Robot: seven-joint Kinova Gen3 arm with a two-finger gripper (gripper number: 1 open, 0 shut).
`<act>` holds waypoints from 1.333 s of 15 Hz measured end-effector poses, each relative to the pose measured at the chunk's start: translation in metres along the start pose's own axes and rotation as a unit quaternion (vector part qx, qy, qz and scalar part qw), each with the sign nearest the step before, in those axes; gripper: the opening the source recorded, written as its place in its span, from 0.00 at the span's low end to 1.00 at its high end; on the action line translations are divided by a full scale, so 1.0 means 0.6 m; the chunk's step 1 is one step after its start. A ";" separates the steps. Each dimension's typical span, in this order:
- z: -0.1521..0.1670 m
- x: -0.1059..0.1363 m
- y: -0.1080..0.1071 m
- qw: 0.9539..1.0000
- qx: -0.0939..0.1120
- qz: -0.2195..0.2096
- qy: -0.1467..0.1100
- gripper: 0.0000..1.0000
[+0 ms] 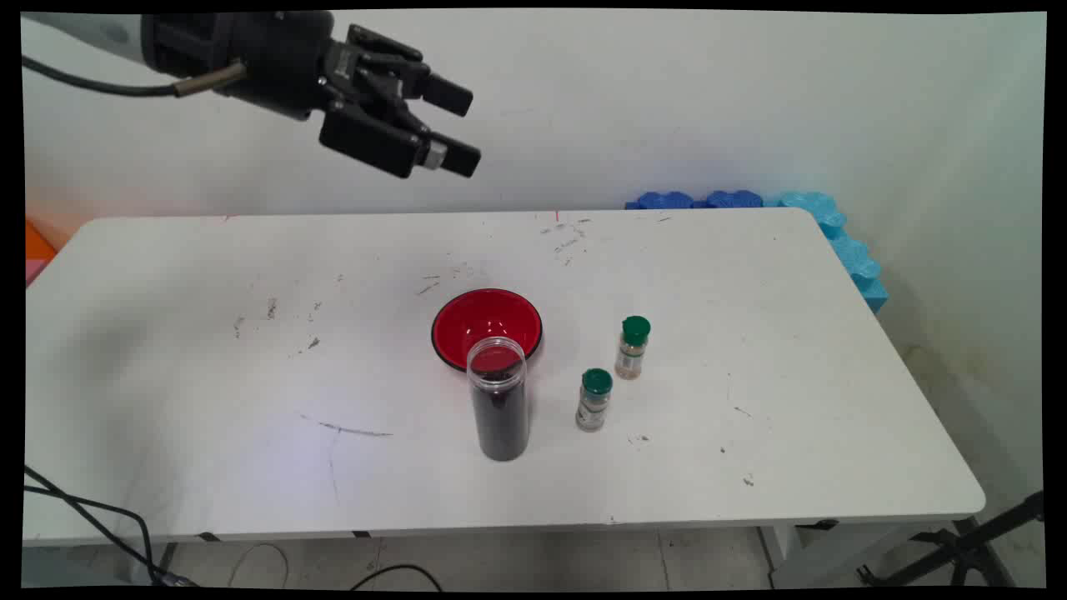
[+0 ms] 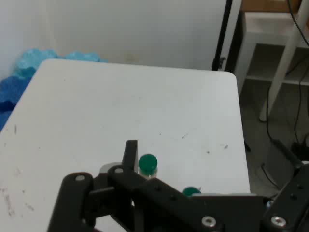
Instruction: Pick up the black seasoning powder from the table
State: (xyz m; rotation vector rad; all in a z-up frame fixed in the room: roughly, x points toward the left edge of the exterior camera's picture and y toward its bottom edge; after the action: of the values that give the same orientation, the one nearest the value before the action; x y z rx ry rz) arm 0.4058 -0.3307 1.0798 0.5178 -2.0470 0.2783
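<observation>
**Gripper raised high above the table, well apart from the jar, bowl and spice bottles**

The gripper is held high over the table's far left part, near the wall, with its two fingers seen spread apart and nothing between them. Nothing is touched by it.

On the white table a red bowl is seen near the middle, and a clear jar with dark contents and no lid stands upright just in front of it, overlapping the bowl's near rim in the main view. Two small spice bottles with green caps stand to the right: the nearer bottle just beside the jar, the farther bottle a little beyond it. All four lie well below the gripper and to its right.

The jar is judged to be stiff, smooth and probably slippery, and fairly heavy since it is nearly full; being open, it should be kept upright and taken around its body at mid-height. The spice bottles are judged light and rigid, easily tipped, and best gripped around the body under the cap. In the hand view one green cap is partly hidden behind the linkage.
</observation>
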 end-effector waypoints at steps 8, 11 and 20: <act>-0.044 -0.099 0.033 0.999 -0.014 -0.020 -0.033 1.00; -0.055 -0.152 0.042 0.998 -0.009 -0.031 -0.046 1.00; -0.014 -0.264 0.051 0.996 -0.001 -0.045 -0.079 1.00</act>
State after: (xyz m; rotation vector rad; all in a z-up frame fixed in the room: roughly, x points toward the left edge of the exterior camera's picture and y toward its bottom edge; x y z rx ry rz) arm 0.4678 -0.2611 0.9475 0.6457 -2.1704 0.1856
